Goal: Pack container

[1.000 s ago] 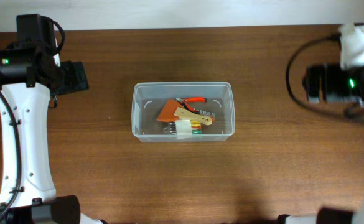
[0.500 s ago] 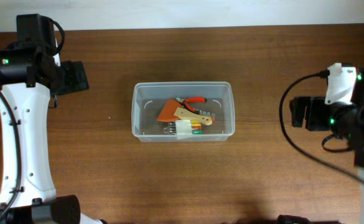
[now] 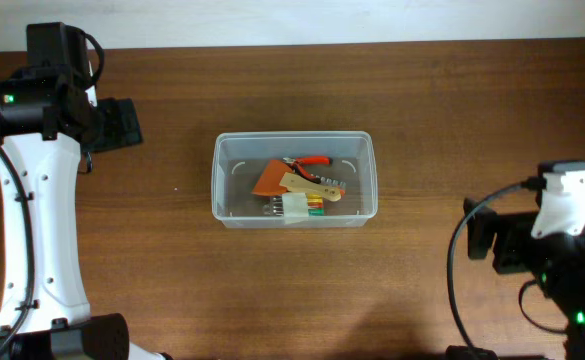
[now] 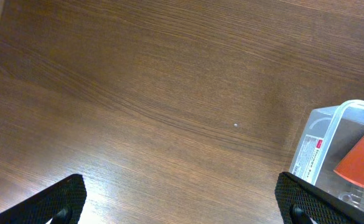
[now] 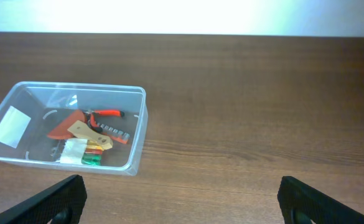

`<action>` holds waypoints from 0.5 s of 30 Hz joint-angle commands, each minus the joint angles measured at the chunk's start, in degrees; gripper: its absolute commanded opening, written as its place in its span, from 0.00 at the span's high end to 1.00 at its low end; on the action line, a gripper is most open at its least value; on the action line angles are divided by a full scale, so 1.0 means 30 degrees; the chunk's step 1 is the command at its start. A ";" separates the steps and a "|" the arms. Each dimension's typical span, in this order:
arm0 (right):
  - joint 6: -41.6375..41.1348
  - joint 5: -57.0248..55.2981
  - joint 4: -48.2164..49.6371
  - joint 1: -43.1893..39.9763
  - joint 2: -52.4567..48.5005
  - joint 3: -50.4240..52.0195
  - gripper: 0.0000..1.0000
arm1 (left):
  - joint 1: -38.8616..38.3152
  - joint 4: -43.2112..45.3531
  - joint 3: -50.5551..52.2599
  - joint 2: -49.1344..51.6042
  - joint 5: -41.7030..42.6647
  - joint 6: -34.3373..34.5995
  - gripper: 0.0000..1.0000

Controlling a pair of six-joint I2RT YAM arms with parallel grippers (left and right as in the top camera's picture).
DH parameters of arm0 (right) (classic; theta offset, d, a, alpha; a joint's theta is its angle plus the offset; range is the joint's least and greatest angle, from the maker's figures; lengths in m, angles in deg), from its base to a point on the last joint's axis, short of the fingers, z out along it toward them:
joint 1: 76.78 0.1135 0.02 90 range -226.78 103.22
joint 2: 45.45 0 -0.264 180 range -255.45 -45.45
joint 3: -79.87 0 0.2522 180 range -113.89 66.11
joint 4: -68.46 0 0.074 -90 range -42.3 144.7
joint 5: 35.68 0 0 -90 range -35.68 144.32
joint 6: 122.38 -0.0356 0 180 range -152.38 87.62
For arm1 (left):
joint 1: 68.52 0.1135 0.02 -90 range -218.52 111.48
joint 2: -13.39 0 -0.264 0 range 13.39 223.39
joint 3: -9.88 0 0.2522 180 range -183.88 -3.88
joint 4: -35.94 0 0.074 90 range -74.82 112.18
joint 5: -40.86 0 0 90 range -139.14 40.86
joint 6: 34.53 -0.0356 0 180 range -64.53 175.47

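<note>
Overhead: the container (image 3: 215, 186) sits at the middle of the wooden table (image 3: 422, 120), its long side running across the frame. Bunched inside it lie red-handled pliers (image 3: 313, 160), an orange triangular piece (image 3: 269, 181), a wooden-handled tool (image 3: 306, 186) and a small white pack (image 3: 296, 207) with coloured tips. The left gripper (image 3: 122, 124) is at the upper left and the right gripper (image 3: 480, 238) at the lower right, both well apart from the bin.

Left wrist: the dark fingers (image 4: 66, 198) stand in the bottom corners, spread wide over bare wood. A labelled corner of the container enters at the right edge.

Right wrist: the fingers (image 5: 63, 198) are likewise wide apart, gripping nothing. The container fills the left half of the frame.
</note>
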 commanded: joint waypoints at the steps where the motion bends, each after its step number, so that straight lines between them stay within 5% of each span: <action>1: -0.0168 0.0299 -0.0233 -0.0131 0.0874 0.0102 0.01 | 0.0029 0.0044 -0.0262 -0.0255 -0.0197 -0.0117 0.01; 15: -0.0240 0.0809 -0.1246 -0.0131 0.1260 0.0102 0.01 | 0.0029 0.0036 -0.0262 -0.0255 -0.0197 -0.0117 0.01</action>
